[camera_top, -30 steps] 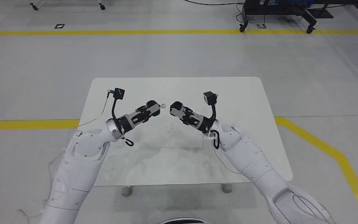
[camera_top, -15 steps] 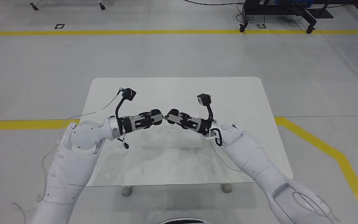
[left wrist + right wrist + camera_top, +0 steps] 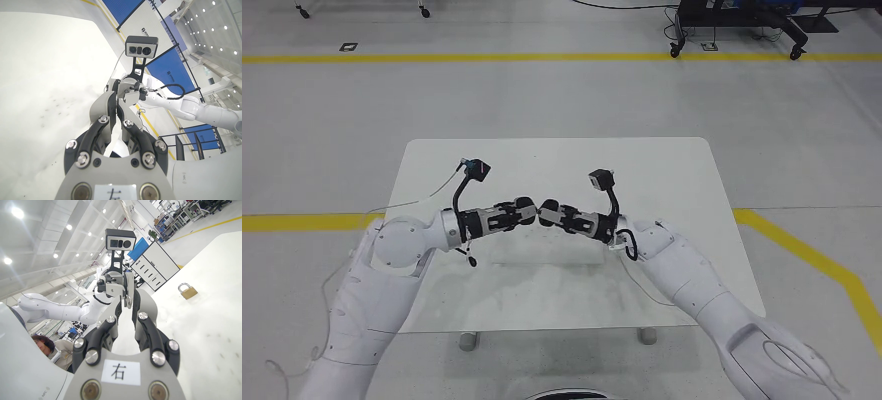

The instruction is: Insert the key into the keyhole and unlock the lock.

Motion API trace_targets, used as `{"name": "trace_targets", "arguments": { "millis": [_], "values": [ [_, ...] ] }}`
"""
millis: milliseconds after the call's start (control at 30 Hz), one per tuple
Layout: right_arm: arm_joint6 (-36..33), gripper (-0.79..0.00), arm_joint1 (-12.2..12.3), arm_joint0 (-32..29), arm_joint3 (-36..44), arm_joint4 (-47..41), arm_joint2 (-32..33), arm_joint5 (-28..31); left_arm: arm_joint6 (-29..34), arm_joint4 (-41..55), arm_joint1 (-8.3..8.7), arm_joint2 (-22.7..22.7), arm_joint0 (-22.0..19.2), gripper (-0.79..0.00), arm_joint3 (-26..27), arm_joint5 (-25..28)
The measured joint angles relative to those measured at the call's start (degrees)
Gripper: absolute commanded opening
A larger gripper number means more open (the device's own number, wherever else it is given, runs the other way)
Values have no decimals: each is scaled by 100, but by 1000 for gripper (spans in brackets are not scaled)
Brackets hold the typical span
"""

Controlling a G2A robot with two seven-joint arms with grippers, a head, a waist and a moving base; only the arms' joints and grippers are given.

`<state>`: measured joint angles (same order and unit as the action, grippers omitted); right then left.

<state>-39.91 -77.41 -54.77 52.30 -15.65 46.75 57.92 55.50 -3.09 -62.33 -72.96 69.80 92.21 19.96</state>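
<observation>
Leftmost over the desk [image 3: 662, 165]: left arm, stretched in from the desk's left side toward the middle, wrist camera [image 3: 477, 168] standing up on its black bracket.

Left pincer [image 3: 530, 211]: hangs above the middle of the desk, tip to tip with the other one. Pads [image 3: 112, 103] pressed together with barely a slit between them, pinching the key [image 3: 128, 300] by one end. Grip itself hidden behind the fingers in the left wrist view, plain in the right wrist view.

Key: small, silver, with a round hole. Sticks out from the left pincer's tips, clear of the desk, and reaches into the gap of the right pincer [image 3: 546, 210].

Right pincer: spread a little, fingers [image 3: 136, 303] standing on either side of the key's free end. Cannot tell whether either pad touches the metal.

Farther right: right arm, coming in from the desk's right side at a slant, with its own wrist camera [image 3: 600, 180] raised just behind the pincer.

Lock [image 3: 187, 291]: brass body, silver shackle seated down in it. Rests on the bare desk, well apart from both pincers and from the key. Keyhole too small to make out.
</observation>
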Motion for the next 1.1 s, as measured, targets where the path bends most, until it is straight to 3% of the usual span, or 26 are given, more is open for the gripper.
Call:
{"name": "trace_targets", "arguments": {
  "millis": [33,167,200,233,267,400,600,800,933,1033,1100],
  "values": [
    [-32,-785,-2,6,-6,-37,-10,5,-30,6,2,9,3,-785,3,0],
    [-126,-785,-4,22,-11,-141,-20,8,-106,-57,9,48,6,-785,8,-21],
    [-143,-785,-3,23,-11,-158,-19,8,-117,-65,10,55,4,-739,4,-28],
    [-164,-785,-2,25,-7,-176,-16,8,-127,-59,13,58,0,-339,-10,-40],
    [-175,-785,-1,26,-3,-186,-10,8,-132,-42,16,55,-4,0,-24,-50],
    [-167,-785,11,12,23,-196,49,8,-187,-18,38,-33,-16,0,-63,-101],
    [91,-785,54,-45,18,-7,276,8,-322,-95,145,-583,204,0,65,-101],
    [514,-785,87,-49,-92,497,476,8,-286,-525,316,-1488,983,0,819,-118],
    [487,-785,87,-49,-89,466,471,8,282,-578,433,-2112,1673,0,1391,-80],
    [488,-785,87,-49,-89,467,471,8,386,-1538,502,-2441,2061,0,1746,-351],
    [488,-785,87,-49,-89,467,471,8,235,-2462,520,-2418,2243,0,1934,-671]
  ]
}}
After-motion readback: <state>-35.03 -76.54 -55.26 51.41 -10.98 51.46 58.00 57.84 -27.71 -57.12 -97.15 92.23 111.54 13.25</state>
